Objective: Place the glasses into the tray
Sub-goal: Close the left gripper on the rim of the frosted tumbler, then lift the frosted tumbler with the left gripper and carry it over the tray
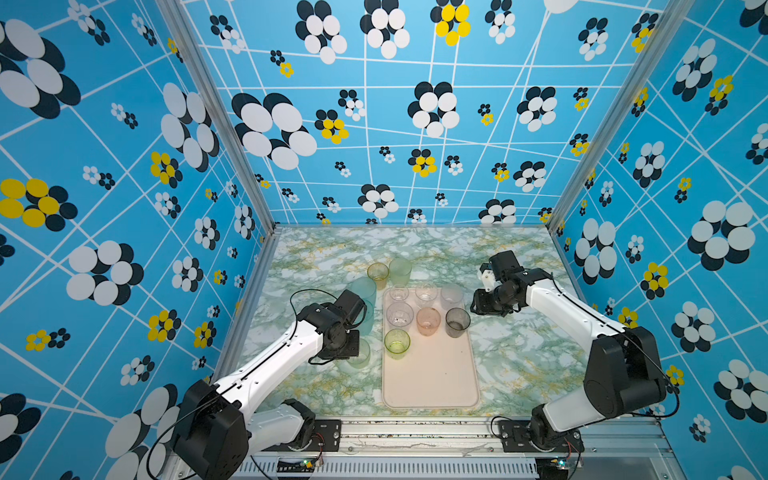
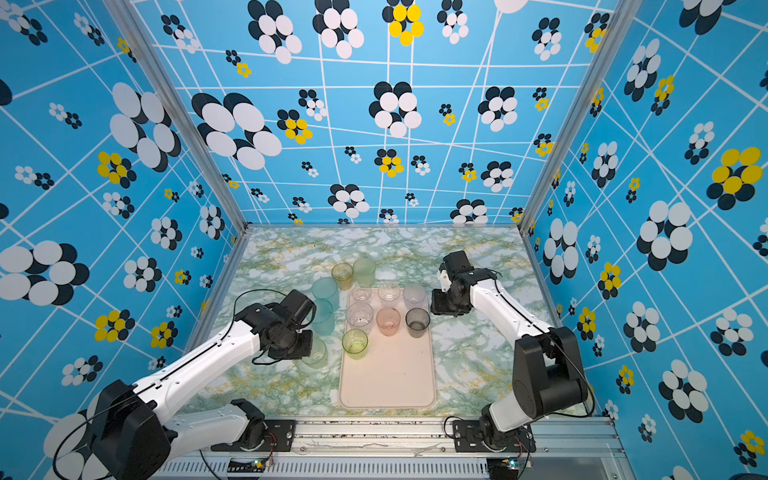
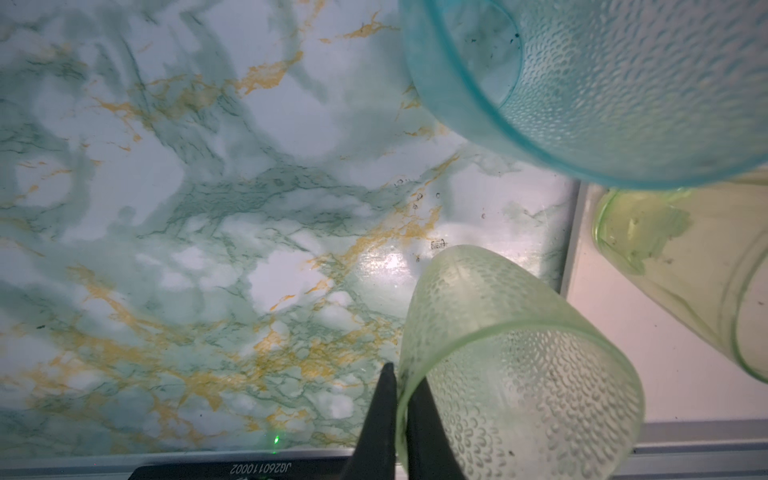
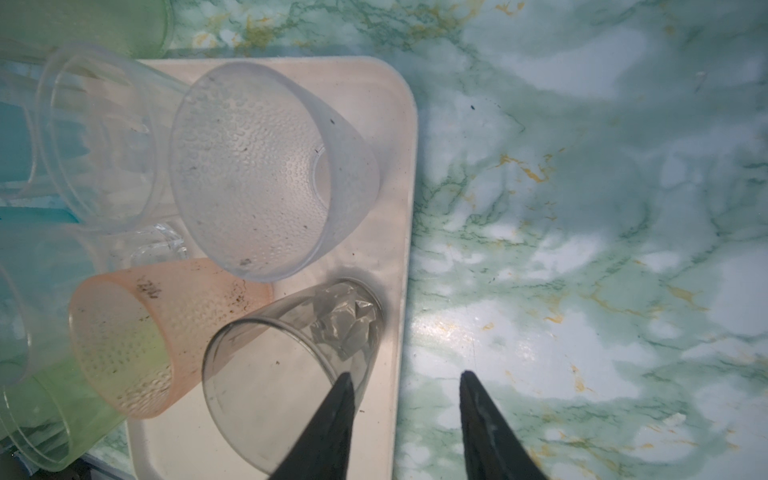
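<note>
Glasses [image 1: 428, 321], seven in all, are seen standing on the upper half of the tray [image 1: 432, 382] in both top views. Five more stand on the counter [image 1: 519, 361], above and to the left of it. The pale green tumbler [image 3: 511, 374], just left of the tray, is pinched at its rim by the closed left jaws, one jaw inside the wall and one outside. Thin, light and slick, such a tumbler is judged likely to slip or tip, so the rim wall is the handiest hold. The right jaws are held partly open and empty, poised across the tray's right edge above the smoky grey tumbler [image 4: 282, 374].
</note>
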`<act>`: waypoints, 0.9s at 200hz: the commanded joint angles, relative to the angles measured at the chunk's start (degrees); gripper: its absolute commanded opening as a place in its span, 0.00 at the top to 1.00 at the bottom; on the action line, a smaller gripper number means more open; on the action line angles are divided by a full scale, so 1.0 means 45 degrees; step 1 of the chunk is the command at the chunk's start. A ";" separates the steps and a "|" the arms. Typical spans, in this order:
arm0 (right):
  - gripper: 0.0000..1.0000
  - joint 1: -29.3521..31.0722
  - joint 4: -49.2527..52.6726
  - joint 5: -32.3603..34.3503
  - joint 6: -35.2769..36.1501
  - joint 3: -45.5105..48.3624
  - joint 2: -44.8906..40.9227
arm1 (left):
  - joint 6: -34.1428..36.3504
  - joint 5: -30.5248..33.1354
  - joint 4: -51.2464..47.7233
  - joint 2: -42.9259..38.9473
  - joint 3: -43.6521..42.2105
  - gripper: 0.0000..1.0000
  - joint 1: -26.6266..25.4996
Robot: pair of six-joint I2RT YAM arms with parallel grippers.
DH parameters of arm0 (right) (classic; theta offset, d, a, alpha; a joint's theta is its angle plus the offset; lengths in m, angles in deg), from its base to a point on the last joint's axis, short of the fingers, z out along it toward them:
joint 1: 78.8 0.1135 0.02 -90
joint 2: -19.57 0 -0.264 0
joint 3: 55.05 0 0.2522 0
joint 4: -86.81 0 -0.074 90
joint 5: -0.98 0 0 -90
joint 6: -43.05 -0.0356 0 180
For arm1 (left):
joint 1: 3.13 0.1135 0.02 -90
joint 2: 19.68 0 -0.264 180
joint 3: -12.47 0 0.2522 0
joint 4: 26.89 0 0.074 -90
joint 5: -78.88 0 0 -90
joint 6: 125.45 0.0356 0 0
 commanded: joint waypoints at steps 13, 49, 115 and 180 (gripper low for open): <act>0.56 -0.0047 0.0021 0.0045 0.0205 0.0133 -0.0070 | 0.0003 0.0396 -0.1191 -0.0368 0.0783 0.93 -0.0842; 0.56 -0.0064 0.0048 0.0276 0.0183 0.0207 -0.0226 | 0.0031 0.0973 -0.1701 -0.0251 0.1714 0.94 -0.2242; 0.56 -0.0063 0.0390 0.0498 0.0223 0.0244 -0.0686 | 0.0562 0.1576 -0.3354 0.0760 0.5228 0.94 -0.3663; 0.56 -0.0057 0.0749 0.0696 0.0125 0.0184 -0.1025 | 0.2525 0.1578 -0.3515 0.3550 0.9027 0.93 -0.4770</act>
